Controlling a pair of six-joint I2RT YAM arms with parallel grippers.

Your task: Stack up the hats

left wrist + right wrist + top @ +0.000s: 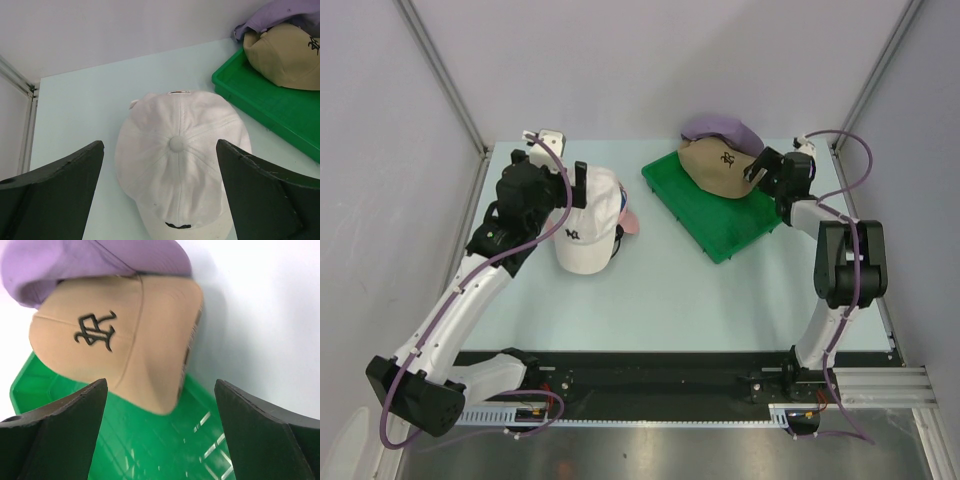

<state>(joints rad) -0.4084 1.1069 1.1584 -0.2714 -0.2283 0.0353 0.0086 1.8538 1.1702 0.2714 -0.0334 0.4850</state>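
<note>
A flat green plastic tray (715,228) lies on the pale blue-green table (670,305), right of centre toward the far edge and turned at an angle to it. Plain grey walls (650,60) close in the table on three sides, with a metal post (445,80) at each far corner.

The left cap (585,225) lies on the left half of the tabletop (670,300), on top of a lower cap (629,221) whose edge comes out at its right side. The tray (720,225) lies on the right half, apart from them, with the tray cap (715,165) in its far end. The rear cap (720,128) touches it from behind, seemingly over the tray's far rim.
</note>
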